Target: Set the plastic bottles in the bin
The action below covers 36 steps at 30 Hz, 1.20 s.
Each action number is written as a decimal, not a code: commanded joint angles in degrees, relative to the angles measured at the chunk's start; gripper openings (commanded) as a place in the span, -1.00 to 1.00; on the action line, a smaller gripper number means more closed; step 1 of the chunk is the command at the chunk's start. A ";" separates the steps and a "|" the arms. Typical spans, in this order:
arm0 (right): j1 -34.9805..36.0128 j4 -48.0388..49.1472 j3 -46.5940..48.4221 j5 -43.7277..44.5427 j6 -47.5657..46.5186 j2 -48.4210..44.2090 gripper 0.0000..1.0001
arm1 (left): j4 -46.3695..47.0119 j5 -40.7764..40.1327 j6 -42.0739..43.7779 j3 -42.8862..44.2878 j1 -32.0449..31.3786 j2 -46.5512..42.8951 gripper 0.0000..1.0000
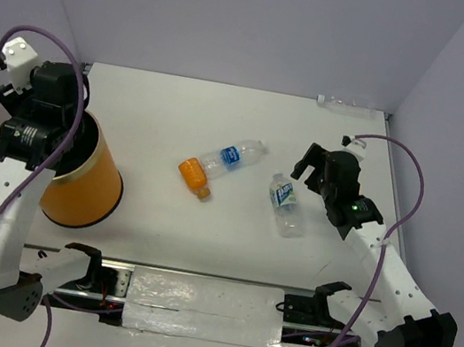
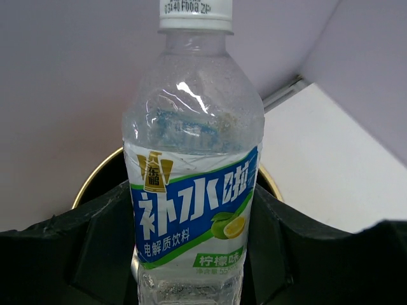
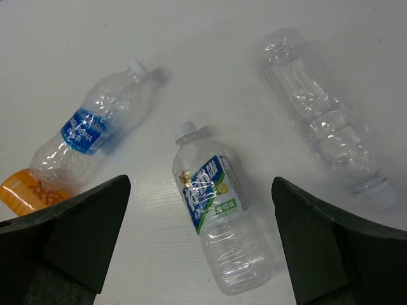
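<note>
Left wrist view: the left gripper (image 2: 191, 267) is clamped on a lemon-label bottle (image 2: 191, 159), held upright over the bin (image 1: 90, 189).
The bottle's white cap points up, and the bin's pale rim shows behind the black fingers (image 2: 95, 248). The right gripper (image 3: 202, 235) hangs with its jaws spread wide, grasping nothing, over a second lemon-label bottle (image 3: 213, 216) lying on the table (image 1: 202, 240). A blue-label bottle (image 3: 89, 130) lies to one side, touching the orange bottle (image 3: 19, 194). An unlabelled clear bottle (image 3: 324, 121) lies on the other side.
</note>
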 commanded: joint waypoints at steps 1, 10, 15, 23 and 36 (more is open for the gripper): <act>0.42 0.87 0.64 0.38 0.01 0.16 0.99 | 0.09 -0.30 -2.93 -4.63 2.15 -1.09 0.08; 0.51 0.17 0.99 0.91 -0.69 0.16 0.99 | 2.46 4.61 -2.52 -11.42 2.50 -3.39 0.99; 0.51 0.43 0.99 0.38 -0.26 0.25 0.99 | 5.01 13.06 1.89 -5.01 -2.14 -0.42 0.99; 0.51 0.08 1.52 -0.59 0.89 0.69 0.99 | 4.57 14.47 -12.77 -5.43 -26.22 12.07 0.99; 0.51 -2.64 2.13 -1.03 -0.17 -1.07 0.99 | 12.03 17.89 -41.18 -16.42 -33.45 31.15 0.99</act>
